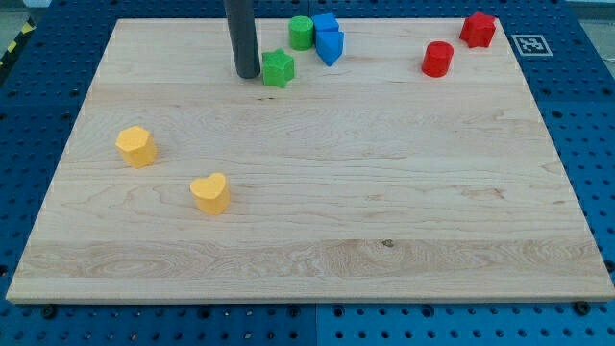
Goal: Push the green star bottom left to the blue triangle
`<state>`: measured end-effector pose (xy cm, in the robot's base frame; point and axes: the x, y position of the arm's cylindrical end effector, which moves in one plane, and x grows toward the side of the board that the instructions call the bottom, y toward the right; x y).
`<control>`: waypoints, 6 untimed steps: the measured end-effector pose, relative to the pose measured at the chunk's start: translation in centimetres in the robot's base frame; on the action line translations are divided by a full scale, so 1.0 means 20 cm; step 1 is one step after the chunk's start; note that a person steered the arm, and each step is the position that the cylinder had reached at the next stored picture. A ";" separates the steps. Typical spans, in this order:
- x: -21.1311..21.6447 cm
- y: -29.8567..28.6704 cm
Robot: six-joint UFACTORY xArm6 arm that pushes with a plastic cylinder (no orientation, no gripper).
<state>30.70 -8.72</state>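
The green star (pixel 279 68) lies near the view's top, left of centre. The blue triangle (pixel 331 45) sits up and to the right of it, with a small gap between them. A blue cube (pixel 325 24) stands just behind the triangle and a green cylinder (pixel 302 32) is to its left. My tip (pixel 247 74) rests on the board just left of the green star, close to it or touching it.
A red cylinder (pixel 437 59) and a red block (pixel 478 29) are at the view's top right. A yellow hexagon-like block (pixel 136 146) and a yellow heart (pixel 209 193) lie at the left. The wooden board (pixel 384 240) sits on a blue pegboard table.
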 end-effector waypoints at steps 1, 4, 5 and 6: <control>0.00 0.00; 0.11 0.20; 0.12 0.22; 0.12 0.31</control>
